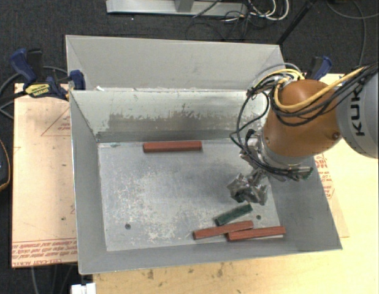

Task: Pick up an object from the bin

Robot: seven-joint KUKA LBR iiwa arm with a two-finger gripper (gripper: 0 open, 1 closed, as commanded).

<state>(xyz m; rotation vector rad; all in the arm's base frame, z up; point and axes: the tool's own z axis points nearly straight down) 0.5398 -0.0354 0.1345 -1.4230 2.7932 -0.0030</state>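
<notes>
**Inspector:** State the position of the jaws.

**Assistant:** They hang low in the right front part of the bin (85,164), under the orange wrist cover (300,124). Whether they are spread or pressed together, I cannot tell: the wrist and cables hide too much of them. Nothing is seen between them.

**Inspector:** Nearest thing?

**Assistant:** A short dark green bar (233,214), lying flat on the bin floor. It sits just beside the jaws, on the side toward the front wall and a little to the view's left. I cannot tell whether it touches them.

**Inspector:** Its long axis?

**Assistant:** Slanted, rising from lower left to upper right in the view, and at a shallow angle to the front wall. In my judgement a grasp would have to close across its narrow width, so the jaws would need to line up square to that slant.

**Inspector:** Neighbours that may interfere?

**Assistant:** Two red-brown bars (223,230) (256,232) lie just beyond it, side by side and nearly along the front wall. The green bar's left end comes very close to the nearer one. A descent set too far forward risks catching those instead.

**Inspector:** Anything else?

**Assistant:** A third red-brown bar (172,146) lies at the back wall, well apart from the jaws.
</notes>
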